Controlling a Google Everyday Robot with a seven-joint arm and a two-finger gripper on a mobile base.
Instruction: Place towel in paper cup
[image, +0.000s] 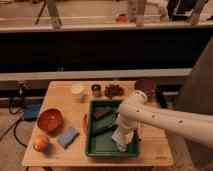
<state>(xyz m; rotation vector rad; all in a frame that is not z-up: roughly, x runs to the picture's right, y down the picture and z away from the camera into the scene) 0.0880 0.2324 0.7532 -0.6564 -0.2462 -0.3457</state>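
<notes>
The light grey towel (121, 140) lies crumpled in the right half of the green tray (91, 148). My white arm reaches in from the right. The gripper (120, 129) is at its end, right above the towel and touching or nearly touching its top; the wrist hides most of it. The white paper cup (77, 92) stands upright at the back of the table, left of the tray and well apart from the gripper.
A dark flat block (102, 113) lies in the tray's far left. A small dark cup (96, 90), a dark red cluster (114, 90) and a maroon bowl (146, 87) stand behind the tray. An orange bowl (50, 120), blue pad (67, 136) and a peach-coloured fruit (41, 143) lie at the left.
</notes>
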